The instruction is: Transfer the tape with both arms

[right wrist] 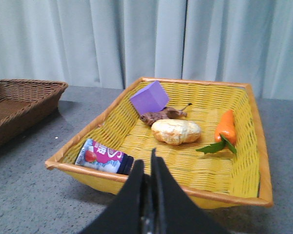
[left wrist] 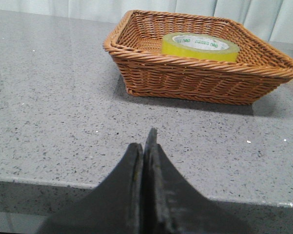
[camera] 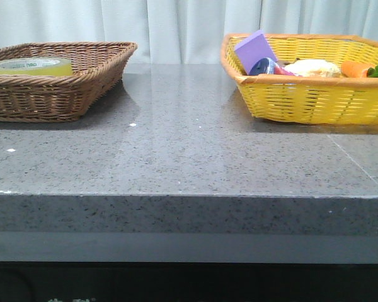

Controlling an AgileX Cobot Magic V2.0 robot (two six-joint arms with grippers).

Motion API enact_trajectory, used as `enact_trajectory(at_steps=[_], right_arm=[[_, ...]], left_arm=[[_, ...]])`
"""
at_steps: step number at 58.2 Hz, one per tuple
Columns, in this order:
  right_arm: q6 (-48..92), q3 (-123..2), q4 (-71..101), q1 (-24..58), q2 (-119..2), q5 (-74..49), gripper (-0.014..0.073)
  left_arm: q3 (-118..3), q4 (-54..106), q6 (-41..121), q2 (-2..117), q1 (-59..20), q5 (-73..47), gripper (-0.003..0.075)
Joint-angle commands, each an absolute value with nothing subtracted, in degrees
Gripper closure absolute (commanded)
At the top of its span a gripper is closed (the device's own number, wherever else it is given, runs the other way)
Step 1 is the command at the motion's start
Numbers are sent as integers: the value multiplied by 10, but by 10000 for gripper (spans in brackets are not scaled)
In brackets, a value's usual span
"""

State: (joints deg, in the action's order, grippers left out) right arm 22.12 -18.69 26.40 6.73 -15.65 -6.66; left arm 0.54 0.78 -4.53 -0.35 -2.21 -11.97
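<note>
The tape (camera: 30,66), a wide yellow roll with a white core printed in green, lies flat inside the brown wicker basket (camera: 82,78) at the table's far left. In the left wrist view the tape (left wrist: 200,46) shows over the basket's rim (left wrist: 185,61). My left gripper (left wrist: 144,146) is shut and empty, held back over the table's near edge, well short of that basket. My right gripper (right wrist: 147,163) is shut and empty too, hanging just in front of the yellow basket (right wrist: 156,183). Neither arm shows in the front view.
The yellow basket (camera: 315,97) at the far right holds a purple block (camera: 255,49), a bread roll (right wrist: 176,131), a carrot (right wrist: 225,126), a pink-labelled bottle (right wrist: 103,157) and a brown scrap (right wrist: 161,115). Grey speckled tabletop (camera: 189,138) lies between the baskets; curtains hang behind.
</note>
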Motion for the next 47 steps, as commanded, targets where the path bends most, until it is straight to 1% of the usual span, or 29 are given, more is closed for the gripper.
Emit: enact_trajectory(at_steps=[1,5,10,32,35,47], right_arm=[[149,-181,196,55,-143,-4,715],[102,-161,134,47,-125,0,715],[67,-133,98,39,-102,0,715],[58,2,99,13,10,0,715],[58,1,100,12,21,-31,715],[58,1,101,12,21,-60,715]], left_arm=[[27,8,-50,-13,-20,-70,740],[27,8,-50,-13,-20,-70,740],[27,8,-50,-13,-20,-70,740],[27,8,-50,-13,-20,-70,740],[27,8,-50,-13,-20,-70,740],[27,8,-50,-13,-20,-70,740]])
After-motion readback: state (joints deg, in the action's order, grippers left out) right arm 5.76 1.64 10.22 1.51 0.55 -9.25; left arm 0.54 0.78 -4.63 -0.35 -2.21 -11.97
